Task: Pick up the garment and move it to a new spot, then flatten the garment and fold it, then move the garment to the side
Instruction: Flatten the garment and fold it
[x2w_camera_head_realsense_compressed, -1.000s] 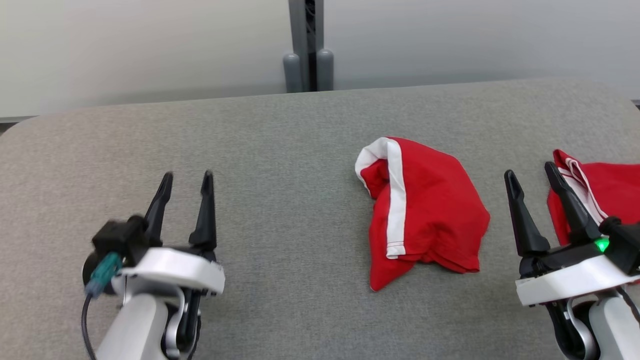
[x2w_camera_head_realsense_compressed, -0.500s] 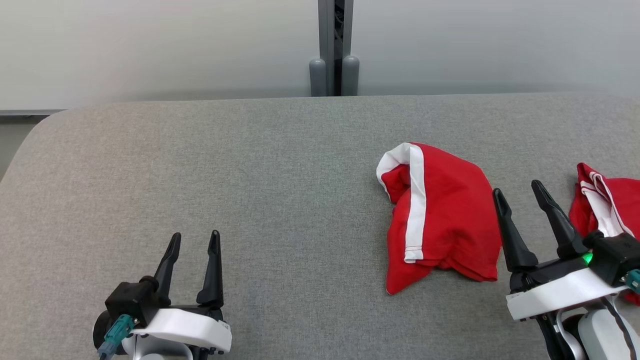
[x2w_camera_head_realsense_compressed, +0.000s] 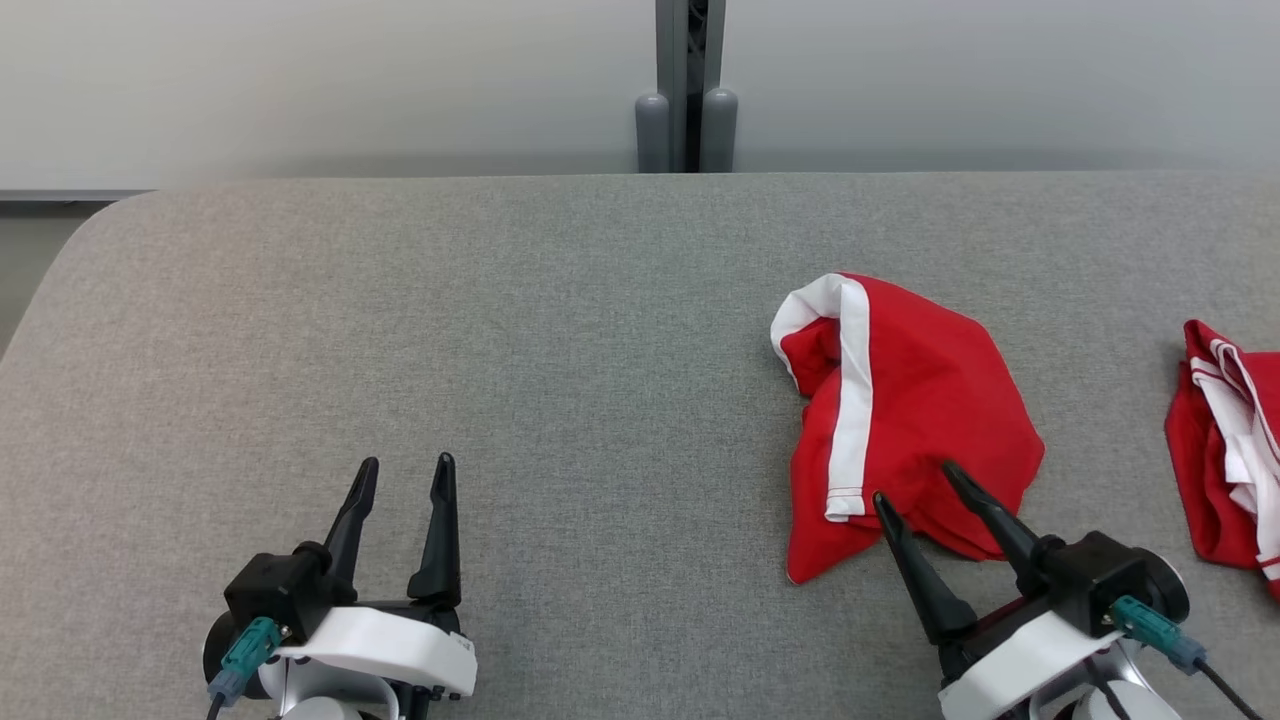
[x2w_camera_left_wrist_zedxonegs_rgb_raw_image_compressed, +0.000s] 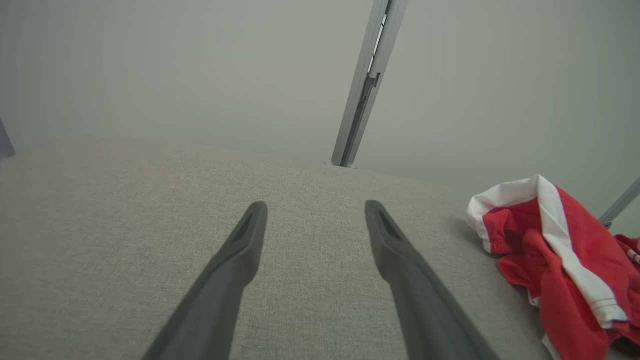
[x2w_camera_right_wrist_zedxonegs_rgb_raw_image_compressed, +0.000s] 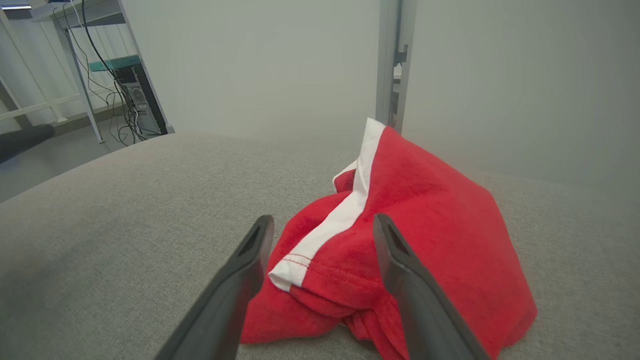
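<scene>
Mostly the scene is one wide grey fabric-covered table (x2w_camera_head_realsense_compressed: 500, 330), with a rounded corner at the left. On its right half lies the crumpled red garment with a white stripe (x2w_camera_head_realsense_compressed: 920, 420), in a loose heap. A second red and white cloth (x2w_camera_head_realsense_compressed: 1215, 480) lies well apart from it, at the right edge of the head view. The right gripper (x2w_camera_head_realsense_compressed: 913, 482) holds its two dark fingers spread, one on each side of the garment's near hem. Whether they touch the cloth I cannot tell, but they grasp nothing. The left gripper (x2w_camera_head_realsense_compressed: 407, 460) is also spread wide and empty, over the table well apart from the garment.
</scene>
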